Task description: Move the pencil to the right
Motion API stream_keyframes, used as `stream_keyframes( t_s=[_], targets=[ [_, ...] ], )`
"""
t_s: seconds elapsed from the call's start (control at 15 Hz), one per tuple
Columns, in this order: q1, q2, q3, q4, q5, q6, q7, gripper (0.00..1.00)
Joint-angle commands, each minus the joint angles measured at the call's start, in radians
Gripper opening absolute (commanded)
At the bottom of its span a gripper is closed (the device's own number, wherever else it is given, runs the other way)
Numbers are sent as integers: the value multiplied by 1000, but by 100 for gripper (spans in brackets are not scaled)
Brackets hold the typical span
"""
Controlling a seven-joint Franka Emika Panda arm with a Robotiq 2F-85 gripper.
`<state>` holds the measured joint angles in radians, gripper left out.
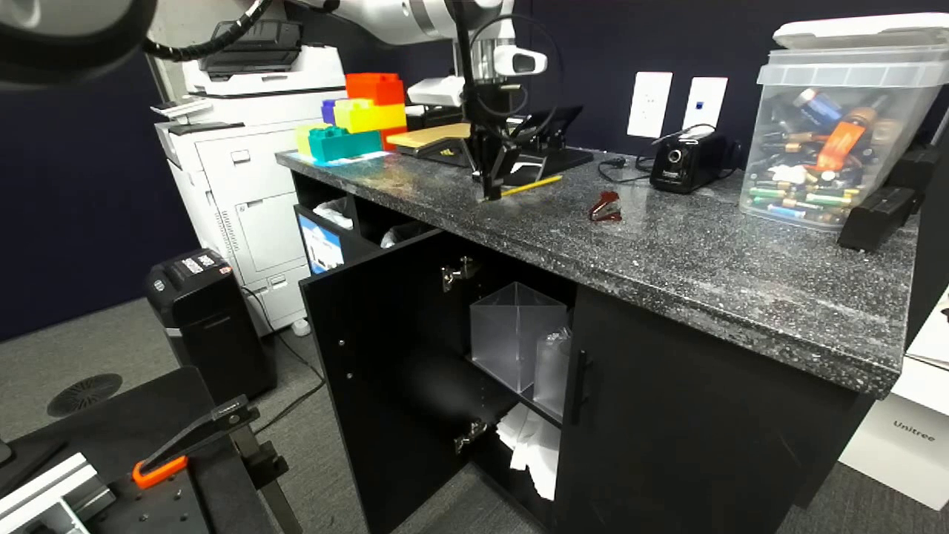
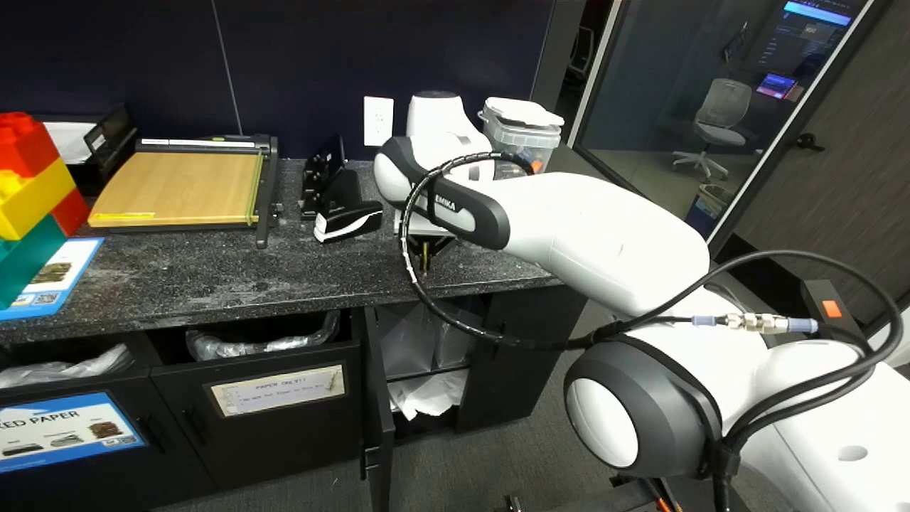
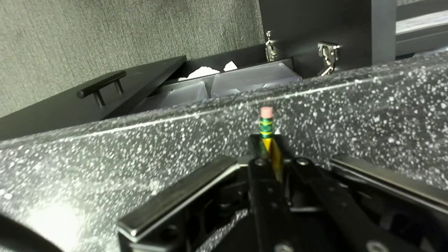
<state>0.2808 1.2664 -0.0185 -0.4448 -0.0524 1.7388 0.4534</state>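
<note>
The thin yellow pencil (image 1: 531, 186) is at the left-middle of the dark speckled counter (image 1: 712, 274). My gripper (image 1: 491, 190) points down and is shut around the pencil near its eraser end. In the wrist view, the pink eraser and green-banded end of the pencil (image 3: 266, 122) stick out past the fingertips of the gripper (image 3: 268, 144), towards the counter's front edge. The pencil's long part reaches away behind the fingers. It is low at the counter; I cannot tell whether it touches. In an exterior view, the gripper (image 2: 425, 264) shows below the arm, with a bit of yellow between the fingers.
A dark reddish staple remover (image 1: 606, 207) lies right of the pencil. A black sharpener (image 1: 689, 162) and a clear tub of batteries (image 1: 823, 148) stand further right. A paper trimmer (image 2: 181, 188), black staplers (image 2: 348, 213) and toy blocks (image 1: 374, 111) are left. A cabinet door (image 1: 393, 378) hangs open below.
</note>
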Motion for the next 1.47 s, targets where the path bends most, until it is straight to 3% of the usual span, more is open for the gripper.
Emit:
stream_keyframes(
  t_s=[0.0,0.4,0.53,0.67,1.4],
  targets=[
    [-52,-82,-23,-13,-8,-87,-76,2],
    [-202,-81,-78,-19,-29,-132,-187,2],
    [-250,-26,-90,55,-34,-171,-225,2],
    [-276,-31,-104,18,-48,-154,-248,2],
    [-289,67,-138,23,-106,-145,-271,2]
  ],
)
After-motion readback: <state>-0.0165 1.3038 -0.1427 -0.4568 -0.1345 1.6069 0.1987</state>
